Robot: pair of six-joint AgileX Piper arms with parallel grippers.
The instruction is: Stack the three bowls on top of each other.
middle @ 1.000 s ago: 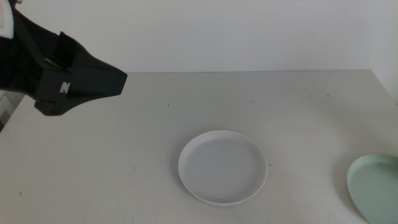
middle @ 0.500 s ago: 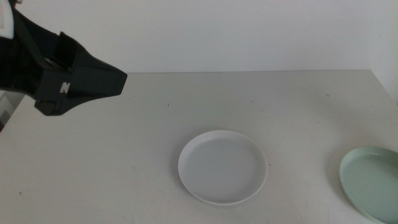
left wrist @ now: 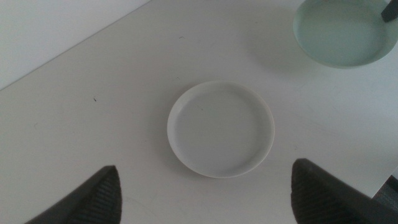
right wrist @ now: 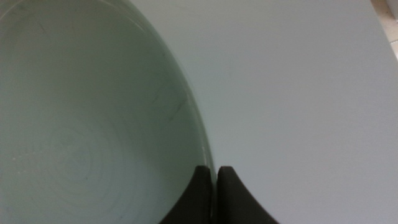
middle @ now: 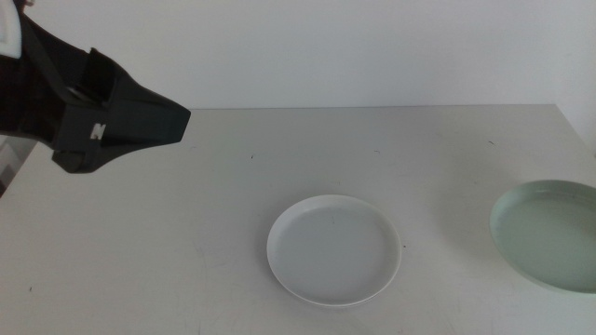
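Note:
A white bowl [middle: 334, 248] lies flat on the table's middle; the left wrist view shows this white bowl [left wrist: 221, 129] from above. A pale mint green bowl [middle: 549, 233] hangs tilted at the right side, slightly above the table. My right gripper [right wrist: 216, 171] is shut on the rim of the green bowl [right wrist: 81, 124]; in the middle view this gripper is outside the picture. The left wrist view has the green bowl [left wrist: 339, 31] in the picture's top right corner. High over the far left, my left gripper [middle: 121, 116] is open and holds nothing.
The white table [middle: 186, 233] ends at a pale wall at the back, and its right edge [middle: 577, 130] runs close past the green bowl. Bare tabletop lies between the two bowls and on the left half.
The green bowl has moved left and further into the middle view, rising off the table. The left arm and the white bowl have stayed still.

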